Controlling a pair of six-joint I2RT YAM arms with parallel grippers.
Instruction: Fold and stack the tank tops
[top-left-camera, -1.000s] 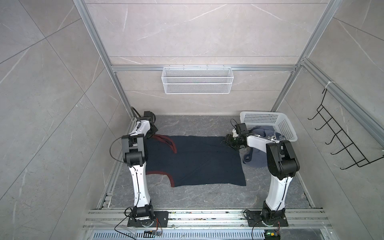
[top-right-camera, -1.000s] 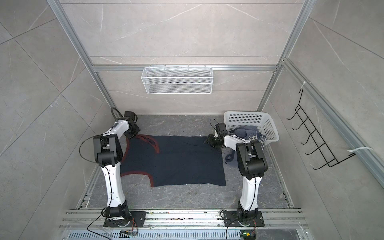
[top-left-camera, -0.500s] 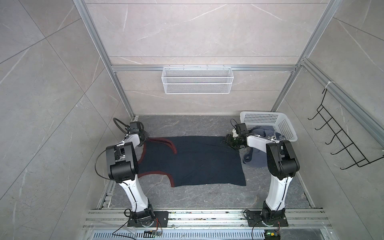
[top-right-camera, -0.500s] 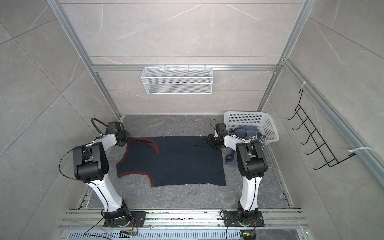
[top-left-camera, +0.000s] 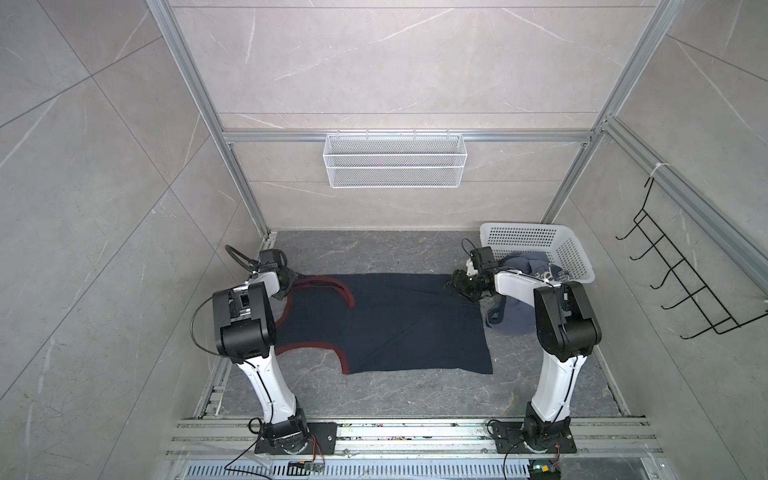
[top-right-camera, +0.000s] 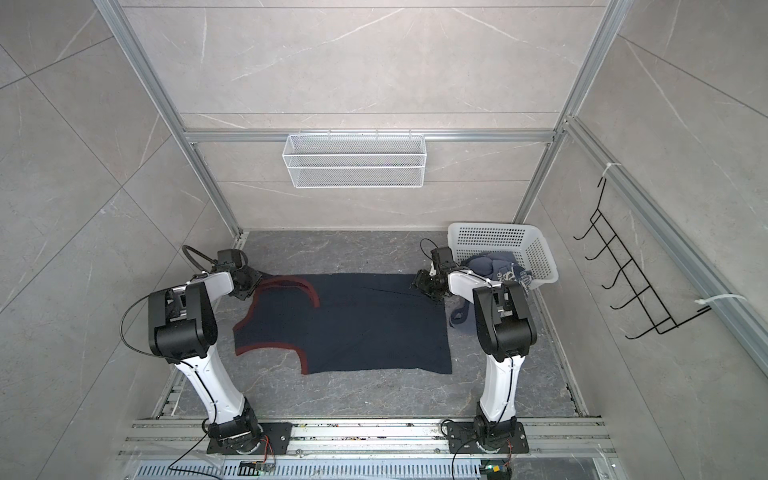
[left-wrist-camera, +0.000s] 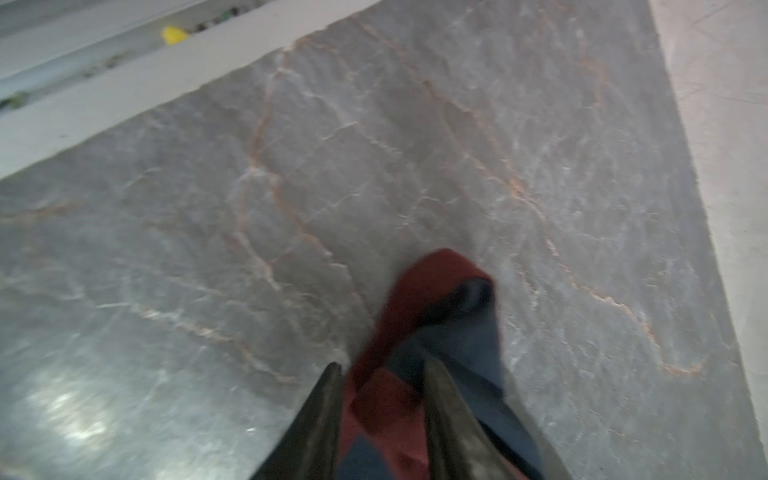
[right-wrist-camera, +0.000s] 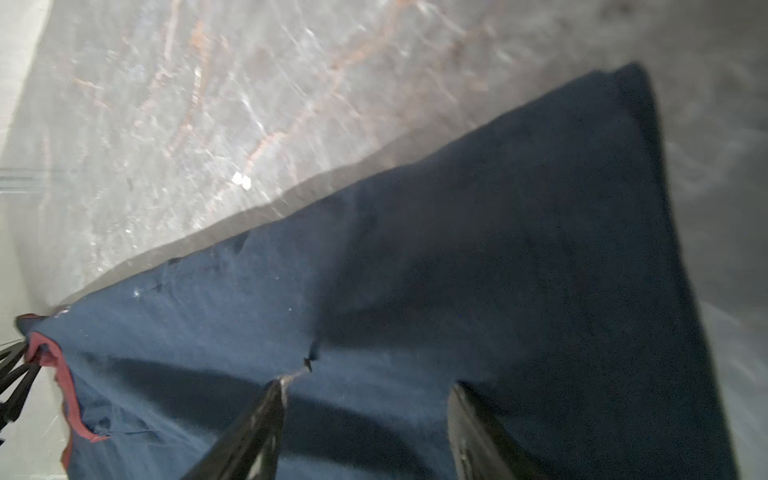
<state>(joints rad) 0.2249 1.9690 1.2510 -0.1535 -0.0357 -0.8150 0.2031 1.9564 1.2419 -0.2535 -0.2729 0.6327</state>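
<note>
I see the navy tank top (top-left-camera: 395, 324) spread flat on the bench (top-left-camera: 374, 253); my left gripper (left-wrist-camera: 382, 365) stands partly open around its maroon strap; my right gripper (right-wrist-camera: 365, 383) sits open at the far hem corner; the slate-blue tank top (top-left-camera: 515, 264) spills from the basket (top-left-camera: 573, 253).

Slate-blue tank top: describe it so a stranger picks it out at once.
Find the white basket at the far right corner of the table. A crumpled cloth spills from it onto the table: that is the slate-blue top. Unlike the navy top, spread flat mid-table with maroon trim, it is paler, bunched and carries whitish print.
</note>
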